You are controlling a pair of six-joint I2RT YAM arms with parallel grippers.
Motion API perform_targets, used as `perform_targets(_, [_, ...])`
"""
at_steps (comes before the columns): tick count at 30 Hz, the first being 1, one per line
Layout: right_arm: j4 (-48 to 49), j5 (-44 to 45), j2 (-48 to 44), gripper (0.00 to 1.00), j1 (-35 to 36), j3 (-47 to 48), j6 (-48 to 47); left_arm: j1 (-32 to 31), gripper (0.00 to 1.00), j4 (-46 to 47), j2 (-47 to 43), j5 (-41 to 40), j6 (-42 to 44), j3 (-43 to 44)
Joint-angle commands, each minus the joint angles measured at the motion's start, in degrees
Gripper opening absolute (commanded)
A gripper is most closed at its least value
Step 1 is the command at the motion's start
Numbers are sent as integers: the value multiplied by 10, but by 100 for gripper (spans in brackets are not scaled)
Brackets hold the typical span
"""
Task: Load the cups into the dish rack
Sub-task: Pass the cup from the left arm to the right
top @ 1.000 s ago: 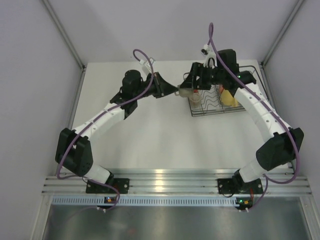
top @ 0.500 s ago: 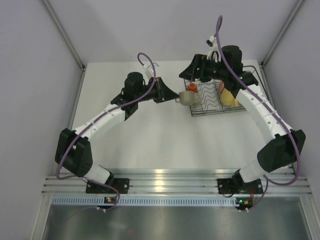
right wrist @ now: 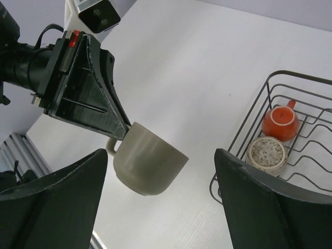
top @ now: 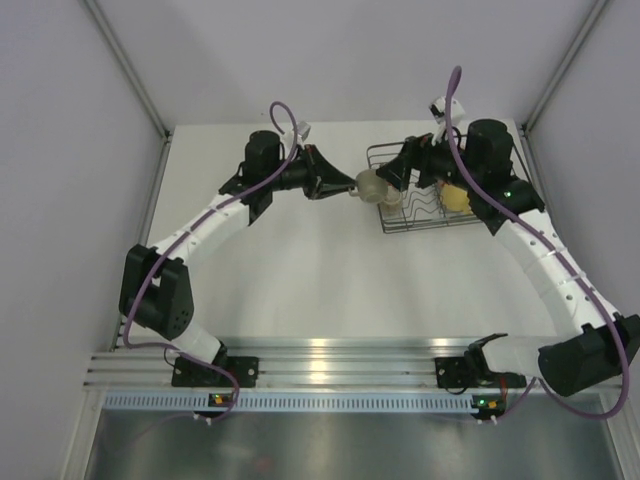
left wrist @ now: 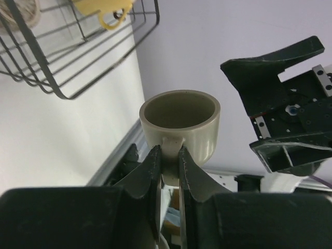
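Note:
My left gripper (top: 350, 187) is shut on the handle of a grey-olive cup (top: 371, 187) and holds it in the air just left of the black wire dish rack (top: 420, 228). In the left wrist view the cup (left wrist: 181, 122) faces the camera with its mouth, its handle pinched between the fingers (left wrist: 150, 171). My right gripper (top: 397, 178) is open and empty over the rack's left end. In its wrist view the cup (right wrist: 148, 162) hangs between the wide-spread fingers (right wrist: 52, 202). The rack (right wrist: 244, 124) holds an orange cup (right wrist: 280, 122), a speckled beige cup (right wrist: 266, 153) and a yellow cup (top: 457, 197).
The rack stands at the table's far right, close to the right wall. Its wire corner (left wrist: 67, 93) and the yellow cup (left wrist: 106, 8) show at the top left of the left wrist view. The right gripper's black body (left wrist: 280, 104) is close beside the held cup.
The right gripper has shifted a little to the right, close beside the cup, and its arm has swung outward. The left gripper still holds the cup by the rack's left edge, its arm raised.

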Motion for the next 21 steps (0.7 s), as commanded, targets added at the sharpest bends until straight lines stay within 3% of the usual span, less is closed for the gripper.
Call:
perform_targets(1, [23,-5,-33,83,-5,-11,-35,1,0,76,-4,77,-100,6])
perform_targets(4, [27,6,-46,83,-3,-29,-25,2,0,169,-11,73,-220,-33])
perform_targets(6, [38,25,-54,83,2,-36,-17,3,0,194,-15,67,-251,-44])
perform_targets(21, [45,114,-21,83,98,-12,100,0,0,253,-38,-37,-345,-121])
